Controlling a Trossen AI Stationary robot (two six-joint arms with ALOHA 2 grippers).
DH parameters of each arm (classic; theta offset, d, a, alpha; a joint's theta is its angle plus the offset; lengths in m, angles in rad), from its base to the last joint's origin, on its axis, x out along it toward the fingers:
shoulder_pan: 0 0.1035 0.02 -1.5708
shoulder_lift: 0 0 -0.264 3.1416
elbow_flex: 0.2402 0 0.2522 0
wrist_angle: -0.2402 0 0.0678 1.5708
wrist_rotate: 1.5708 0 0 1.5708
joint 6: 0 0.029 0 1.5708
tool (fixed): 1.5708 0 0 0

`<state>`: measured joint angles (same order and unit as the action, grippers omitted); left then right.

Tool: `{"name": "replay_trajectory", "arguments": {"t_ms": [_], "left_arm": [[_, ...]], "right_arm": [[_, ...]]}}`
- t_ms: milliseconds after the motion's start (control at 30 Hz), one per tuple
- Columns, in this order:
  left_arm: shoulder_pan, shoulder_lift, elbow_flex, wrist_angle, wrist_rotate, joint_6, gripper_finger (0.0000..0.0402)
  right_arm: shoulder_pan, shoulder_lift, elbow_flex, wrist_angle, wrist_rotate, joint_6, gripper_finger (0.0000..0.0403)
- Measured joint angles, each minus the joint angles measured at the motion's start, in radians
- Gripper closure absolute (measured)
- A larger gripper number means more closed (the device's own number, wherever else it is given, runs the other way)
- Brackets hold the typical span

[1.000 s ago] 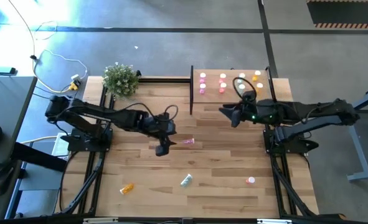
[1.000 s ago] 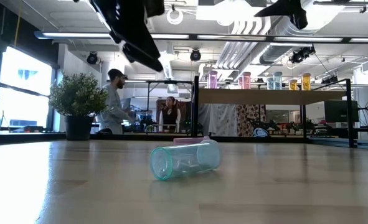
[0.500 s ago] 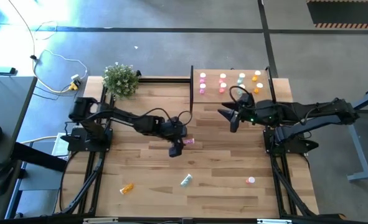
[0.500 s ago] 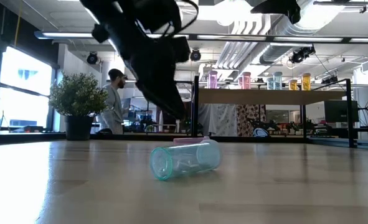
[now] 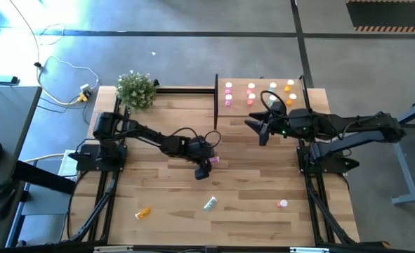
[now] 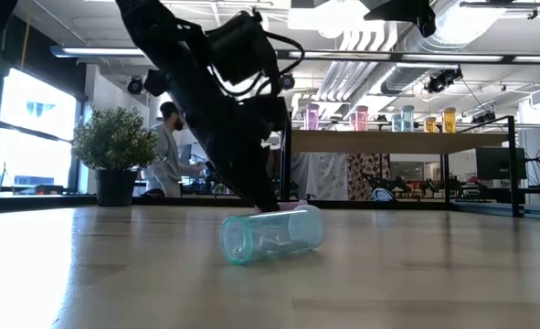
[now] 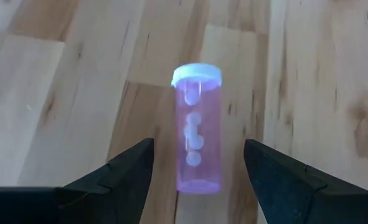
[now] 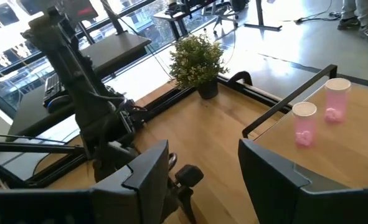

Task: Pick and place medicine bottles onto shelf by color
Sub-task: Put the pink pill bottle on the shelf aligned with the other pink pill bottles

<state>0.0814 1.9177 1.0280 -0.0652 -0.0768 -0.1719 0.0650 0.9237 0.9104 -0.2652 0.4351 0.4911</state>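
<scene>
Down at the middle of the bench (image 5: 249, 176), the left tool (image 5: 206, 167) hung low over a pink bottle (image 7: 197, 127) that lay on its side on the planks, its white cap pointing away from the wrist. Its fingers (image 7: 118, 171) stood apart, one on either side of the bottle and not touching it. The right tool (image 5: 259, 131) waited in the air just in front of the shelf (image 5: 263, 105), its fingers spread and holding nothing. On the shelf stood rows of bottles, pink (image 5: 228, 89), pale and orange (image 5: 289, 86). Nearer the front edge lay a green bottle (image 5: 210, 204), an orange one (image 5: 143, 211) and what looked like a pink one (image 5: 283, 204), too small to be sure. A potted plant (image 5: 135, 89) stood at the far left corner.
</scene>
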Motion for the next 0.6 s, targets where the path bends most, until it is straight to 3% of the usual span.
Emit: {"name": "replay_trajectory", "arguments": {"t_ms": [167, 600], "left_arm": [[0.0, 0.018, 0.001, 0.008, -0.014, 0.0, 0.0188], [0.002, 0.015, 0.001, 0.009, 0.017, 0.015, 0.0319]], "right_arm": [[-0.006, 0.0, 0.0, -0.002, 0.0, 0.004, 0.0218], [-0.006, 0.0, 0.0, -0.003, 0.0, 0.008, 0.0218]]}}
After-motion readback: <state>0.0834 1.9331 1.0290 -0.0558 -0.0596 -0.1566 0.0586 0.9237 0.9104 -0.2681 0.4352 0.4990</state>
